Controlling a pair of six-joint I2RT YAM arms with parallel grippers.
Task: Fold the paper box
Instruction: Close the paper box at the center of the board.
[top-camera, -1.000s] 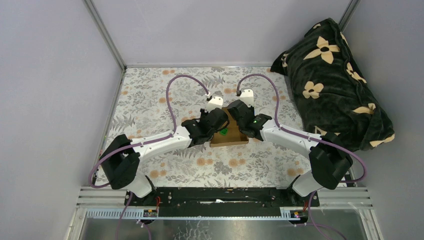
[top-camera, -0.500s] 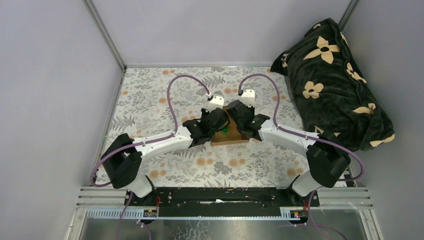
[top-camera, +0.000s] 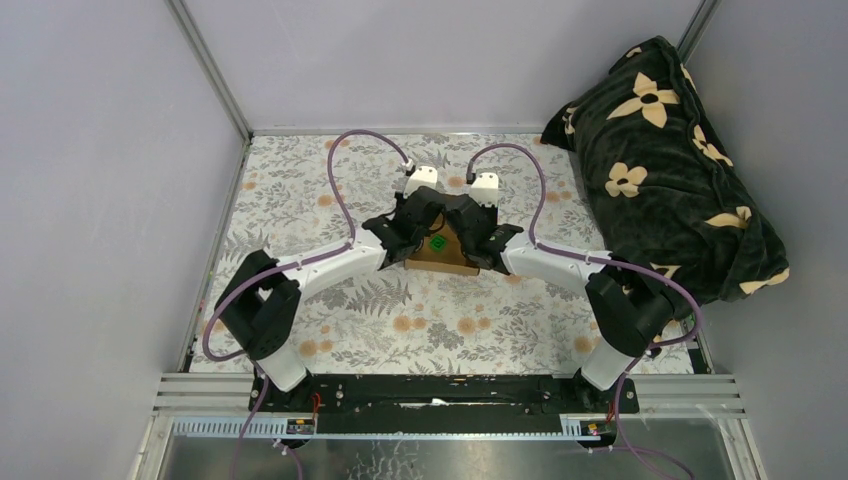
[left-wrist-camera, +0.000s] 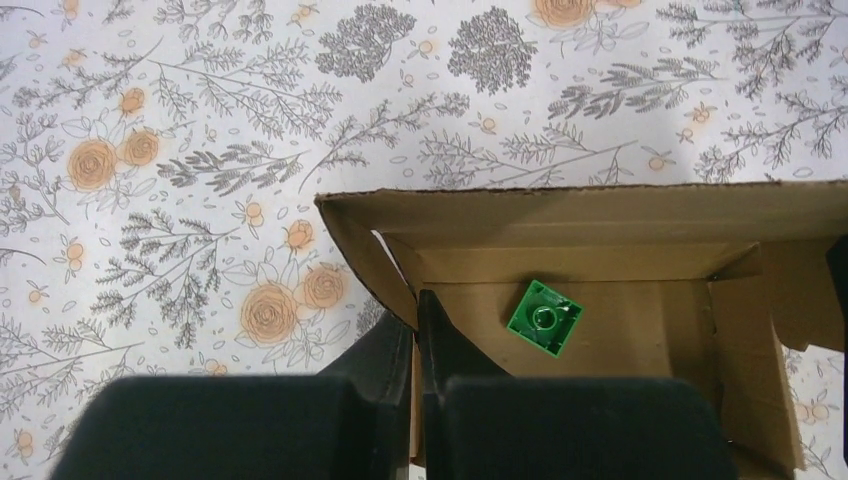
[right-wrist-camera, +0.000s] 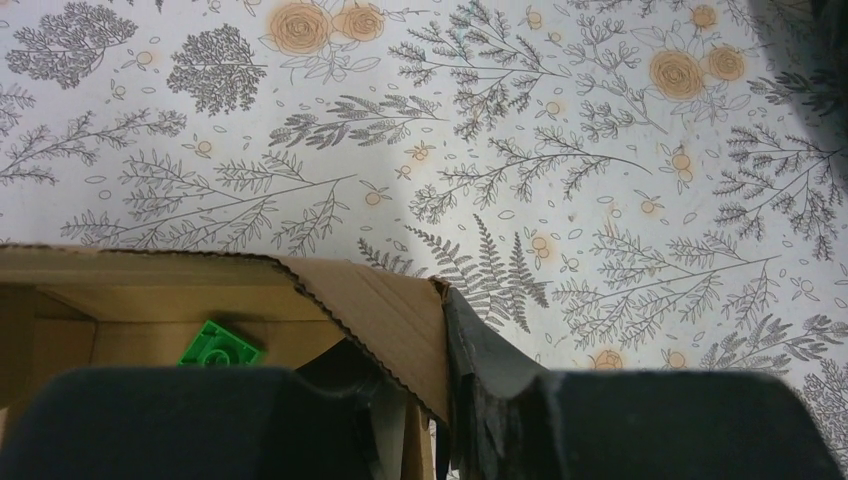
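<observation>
We hold the plain brown cardboard box (top-camera: 441, 262) in the middle of the flowery table (top-camera: 300, 200), its top open. Our left claw (left-wrist-camera: 415, 325) pinches its left wall and our right claw (right-wrist-camera: 405, 340) pinches its right wall. Next, we think, the loose flaps need folding in.

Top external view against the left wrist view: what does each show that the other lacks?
Only top external: the left arm, the right arm and the dark flowered blanket at the right. Only left wrist: a close look into the paper box. Both: the box, the green cube inside it, the floral table cover.
</observation>
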